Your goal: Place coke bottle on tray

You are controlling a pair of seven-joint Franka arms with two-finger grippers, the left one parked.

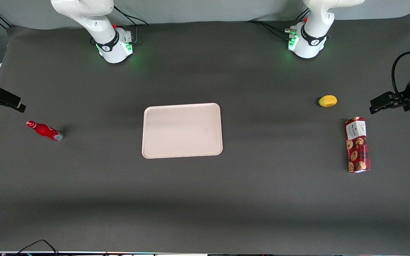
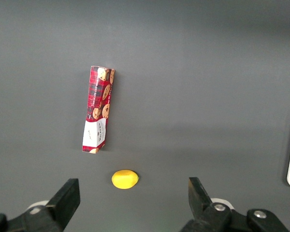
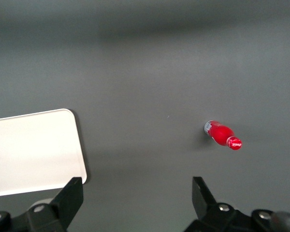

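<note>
the gripper [image 3: 137, 193] hangs above the table [image 1: 205, 199] at the working arm's end, its two dark fingers [image 3: 70, 195] spread wide apart with nothing between them. in the front view only part of it shows, a dark shape [image 1: 4, 100] cut off by the frame edge, so the fingers cannot be told apart there. in the right wrist view just the finger tips and a little of the mount are visible; the rest is cropped.

the coke bottle [image 1: 45, 130] lies on the table near the gripper but apart from it and a little nearer the front camera, on its side, its red cap [image 3: 235, 143] toward the wrist camera. its marking is too small to read.

the tray [image 1: 182, 130] lies flat at the middle of the table, well apart from the bottle; the wrist view [image 3: 34, 152] shows only one end of it.

toward the parked arm's end lie a yellow lemon-like fruit [image 1: 327, 101] and, nearer the front camera, a dark red cookie box [image 1: 357, 144] on its side.
</note>
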